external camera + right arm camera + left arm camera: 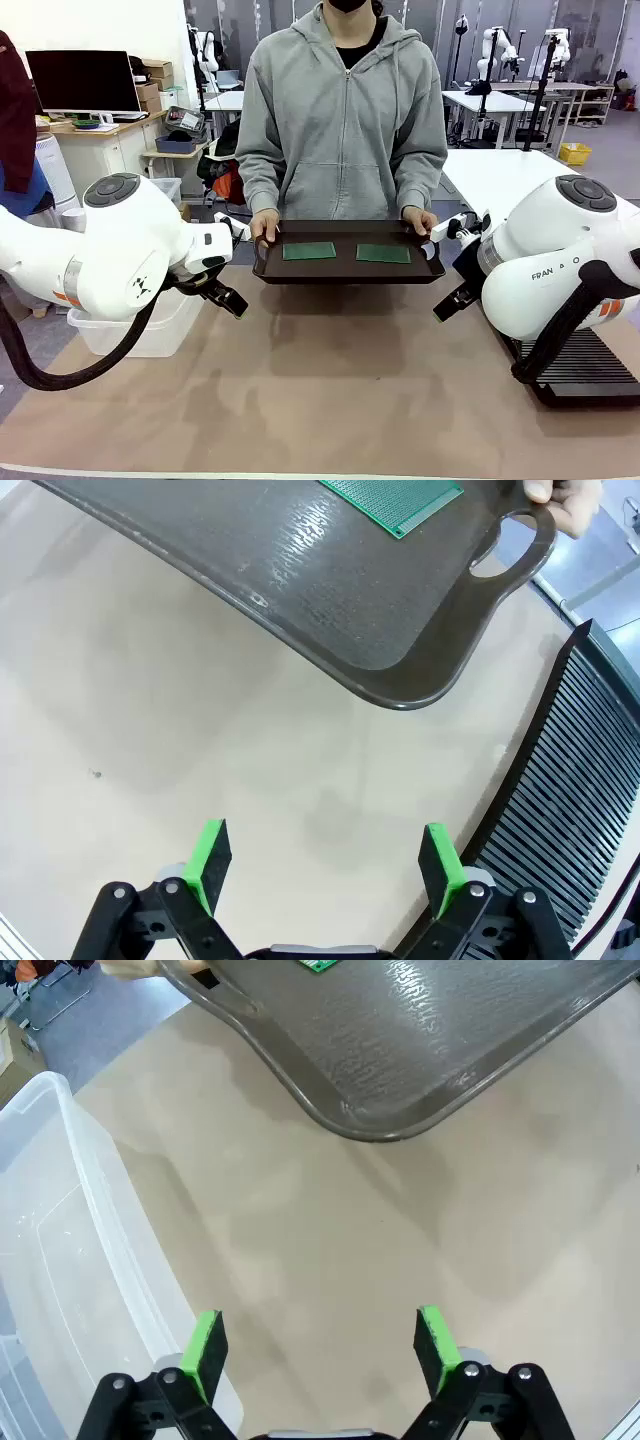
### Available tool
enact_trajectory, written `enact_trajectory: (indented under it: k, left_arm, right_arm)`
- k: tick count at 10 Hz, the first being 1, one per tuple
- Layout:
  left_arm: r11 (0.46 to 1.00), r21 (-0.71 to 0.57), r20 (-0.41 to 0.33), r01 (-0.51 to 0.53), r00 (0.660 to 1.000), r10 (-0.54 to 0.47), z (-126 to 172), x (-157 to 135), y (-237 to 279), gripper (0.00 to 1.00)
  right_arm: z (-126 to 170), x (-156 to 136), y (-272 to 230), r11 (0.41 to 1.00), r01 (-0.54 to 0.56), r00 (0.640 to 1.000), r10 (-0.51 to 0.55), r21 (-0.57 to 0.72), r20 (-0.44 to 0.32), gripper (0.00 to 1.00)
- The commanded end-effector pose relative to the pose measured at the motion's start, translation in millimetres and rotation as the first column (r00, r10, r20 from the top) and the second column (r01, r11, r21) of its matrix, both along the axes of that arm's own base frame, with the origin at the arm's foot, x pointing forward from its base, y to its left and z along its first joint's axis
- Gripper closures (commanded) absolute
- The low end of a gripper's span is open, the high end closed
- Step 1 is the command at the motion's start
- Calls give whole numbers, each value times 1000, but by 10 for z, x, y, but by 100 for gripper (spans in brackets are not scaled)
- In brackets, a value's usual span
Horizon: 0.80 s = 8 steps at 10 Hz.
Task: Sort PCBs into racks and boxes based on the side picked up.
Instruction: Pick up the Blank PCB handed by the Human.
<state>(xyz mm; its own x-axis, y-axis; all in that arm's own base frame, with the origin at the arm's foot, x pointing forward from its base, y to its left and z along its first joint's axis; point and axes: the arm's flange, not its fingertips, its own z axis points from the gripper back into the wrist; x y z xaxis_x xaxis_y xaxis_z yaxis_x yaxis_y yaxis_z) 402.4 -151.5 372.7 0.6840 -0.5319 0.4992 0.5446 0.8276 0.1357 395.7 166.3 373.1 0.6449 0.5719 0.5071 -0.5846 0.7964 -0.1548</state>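
A person holds a dark brown handled tray (345, 274) by both ends, a little above the table's far side. On it lie two green PCBs, one to the left (309, 251) and one to the right (383, 254). My left gripper (320, 1345) is open over bare table in front of the tray's near corner (380, 1110), with a PCB's edge (320, 964) at the top. My right gripper (325, 865) is open too, short of the tray (330, 590) that carries a PCB (392, 500). The clear box (60, 1260) is beside the left gripper and the black slotted rack (580, 770) beside the right.
The box (130, 330) sits at the table's left edge under my left arm. The rack (585, 365) lies at the right edge under my right arm. The person's hands (265, 225) grip the tray handles. Brown table (330, 390) lies open between the arms.
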Motion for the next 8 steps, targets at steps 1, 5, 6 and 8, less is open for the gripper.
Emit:
enact_trajectory:
  k: [1,5,6,8]
  left_arm:
    - [1000,0,0,0,1000,0,-1,0,0,0]
    - [1000,0,0,0,1000,0,-1,0,0,0]
    - [1000,0,0,0,1000,0,-1,0,0,0]
    - [1000,0,0,0,1000,0,-1,0,0,0]
  right_arm:
    - [0,0,0,1000,0,1000,0,0,0,0]
    - [0,0,0,1000,0,1000,0,0,0,0]
    - [0,0,0,1000,0,1000,0,0,0,0]
    - [0,0,0,1000,0,1000,0,0,0,0]
